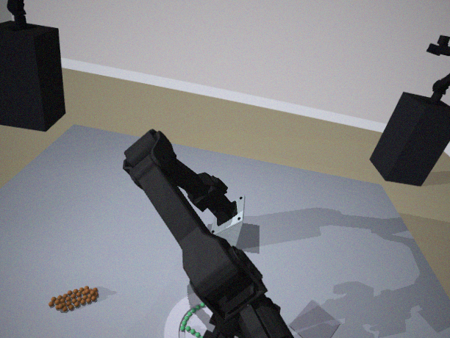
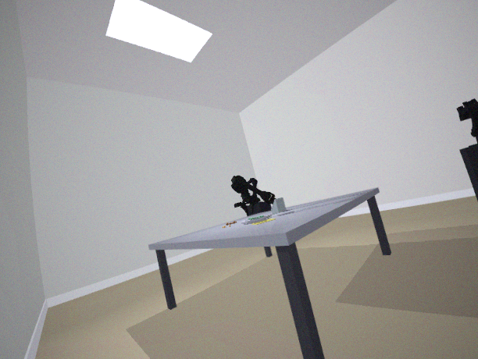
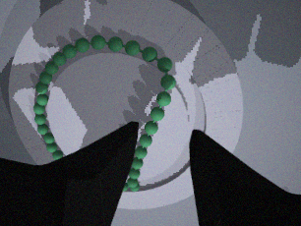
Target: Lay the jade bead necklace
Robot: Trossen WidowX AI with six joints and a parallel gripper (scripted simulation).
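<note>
The jade bead necklace (image 1: 184,323) (image 2: 256,218) (image 3: 98,42) lies as a loop on the round bead board (image 1: 172,321) (image 3: 223,113). In the wrist view its right side cuts inward across the board's middle, inside the curved groove line (image 3: 205,115). Its lowest visible beads are near that line at the bottom; the lower left part is hidden behind a finger. My gripper (image 3: 164,133) is open partway, with beads showing between the fingertips. The left finger is close beside the right-hand strand and covers part of it. In the top view the arm hides the fingers.
A clump of orange beads (image 1: 75,298) (image 2: 230,224) lies left of the board. A pale upright block (image 1: 234,235) (image 2: 279,205) stands beyond the board. A yellow item (image 2: 263,222) lies beside the board. Dark pedestals (image 1: 49,77) (image 1: 408,143) with arms stand beyond the table.
</note>
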